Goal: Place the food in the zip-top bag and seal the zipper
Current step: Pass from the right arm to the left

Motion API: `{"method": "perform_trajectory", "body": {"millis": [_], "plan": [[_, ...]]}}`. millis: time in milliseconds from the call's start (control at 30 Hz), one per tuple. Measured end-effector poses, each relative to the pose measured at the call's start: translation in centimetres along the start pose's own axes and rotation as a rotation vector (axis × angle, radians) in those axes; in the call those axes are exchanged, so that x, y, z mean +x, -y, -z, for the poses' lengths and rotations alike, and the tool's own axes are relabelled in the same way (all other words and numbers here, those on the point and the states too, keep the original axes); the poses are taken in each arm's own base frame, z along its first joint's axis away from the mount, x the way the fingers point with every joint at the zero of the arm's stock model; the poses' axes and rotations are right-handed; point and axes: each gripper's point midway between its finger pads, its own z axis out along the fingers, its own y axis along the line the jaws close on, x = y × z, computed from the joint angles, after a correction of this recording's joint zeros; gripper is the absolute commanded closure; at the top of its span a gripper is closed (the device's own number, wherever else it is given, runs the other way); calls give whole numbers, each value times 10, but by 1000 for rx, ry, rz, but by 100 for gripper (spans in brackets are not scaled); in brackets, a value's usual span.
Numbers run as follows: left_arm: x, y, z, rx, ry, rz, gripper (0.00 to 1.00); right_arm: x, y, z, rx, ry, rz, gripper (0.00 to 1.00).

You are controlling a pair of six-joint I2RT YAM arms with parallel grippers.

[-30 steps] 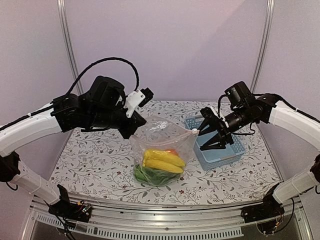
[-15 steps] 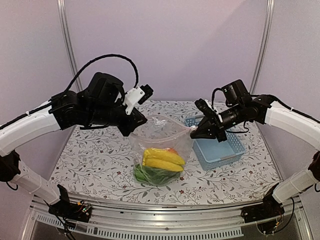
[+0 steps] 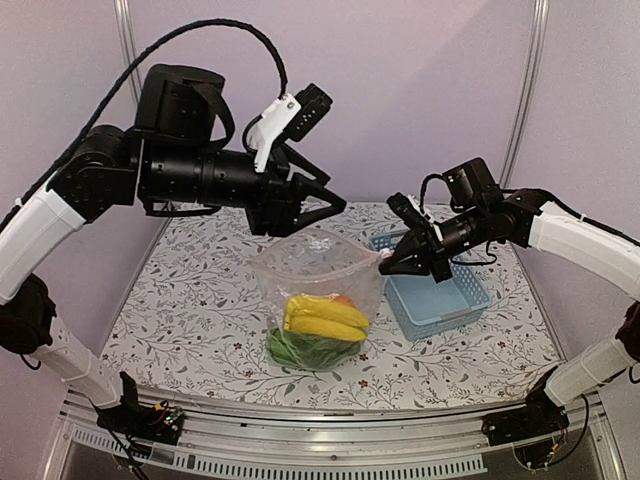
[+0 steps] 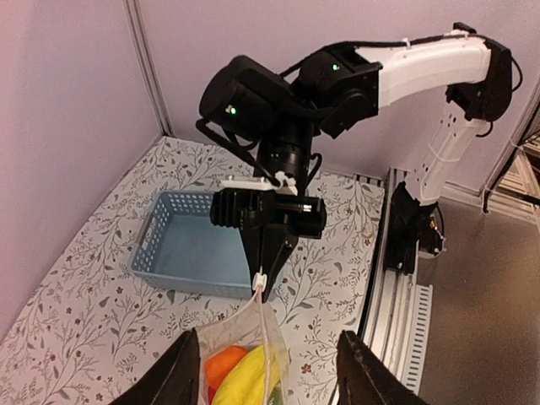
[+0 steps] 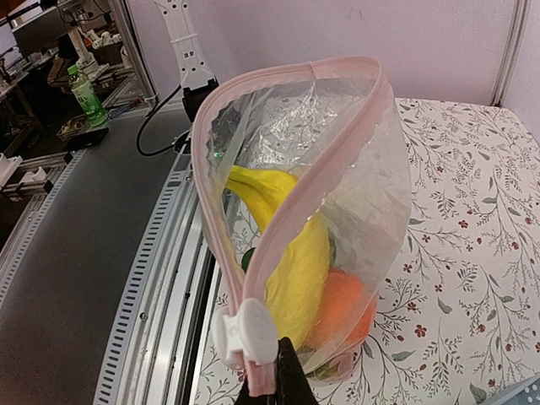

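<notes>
Clear, crinkly plastic forms the bag (image 3: 318,285), which stands upright on the middle of the table (image 3: 180,320) with its mouth gaping in a wide loop. A soft pale-pink zipper (image 5: 253,245) runs all round that mouth, and a small white plastic slider (image 5: 246,331) sits at its right-hand end. Inside, smooth glossy toy food lies heaped at the bottom: curved yellow bananas (image 3: 325,318) on top, a green pepper (image 3: 298,350) beneath them towards the near side, and a round orange (image 5: 342,308) tucked behind. The right gripper (image 3: 395,262) has its black jaws pressed together on the bag's right corner, right at the slider, holding that end of the mouth up. The left gripper (image 3: 335,205) hangs above and a little to the far left of the bag, well apart from it, its two pointed black fingers (image 4: 181,375) spread wide with nothing between them. Just to the right of the bag sits a light-blue plastic basket (image 3: 440,300), rectangular with lattice walls. The table is covered in a white cloth printed with small grey-brown flower sprigs. Plain pale lilac panels close the far side, joined by slim metal posts (image 3: 135,90), and a ribbed aluminium rail (image 3: 320,455) runs along the near edge.
</notes>
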Motion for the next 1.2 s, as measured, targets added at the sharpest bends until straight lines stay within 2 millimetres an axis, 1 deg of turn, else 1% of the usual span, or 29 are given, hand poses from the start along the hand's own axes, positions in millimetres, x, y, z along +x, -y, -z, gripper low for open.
{"method": "perform_trajectory", "body": {"millis": [33,67,100,200,233,267,300,333,433,533,600,633,667,700,767,900,1033,1133,1200], "plan": [[9,2,-11,8,-38,3,45,0,0,0,0,0,-1,100],[23,4,-26,15,-94,8,45,0,0,0,1,0,-3,100],[40,5,-40,21,-157,12,45,0,0,0,2,0,-4,100],[91,9,-72,34,-324,24,46,0,0,0,3,-1,-9,100],[108,11,-80,41,-379,27,47,0,0,0,3,-1,-10,100],[119,12,-84,47,-416,30,48,0,0,0,3,-1,-11,100],[129,14,-87,56,-450,33,51,0,1,0,4,-1,-12,100],[134,15,-88,61,-467,36,54,0,1,0,6,-3,-14,100],[139,14,-87,54,-487,38,68,0,2,0,10,-4,-16,100],[139,7,-87,13,-492,25,89,-2,2,1,14,-4,-13,100],[140,1,-88,-22,-495,9,100,-3,2,1,14,-3,-13,100],[141,-1,-88,-32,-496,8,100,-3,2,2,14,-3,-12,100],[141,-3,-89,-44,-497,0,100,-3,1,2,13,-4,-12,97],[142,-5,-89,-52,-498,-4,100,-3,1,2,13,-5,-10,92],[141,-9,-90,-73,-495,-16,100,-4,-2,4,8,-5,-5,86],[136,-13,-92,-98,-472,-25,100,-15,-8,7,-14,22,24,84],[129,-17,-93,-115,-446,-35,100,-24,-12,10,-34,47,41,84],[126,-17,-93,-118,-433,-38,100,-26,-12,10,-34,49,43,84],[125,-17,-93,-117,-429,-38,100,-26,-12,10,-33,49,44,81]]}}
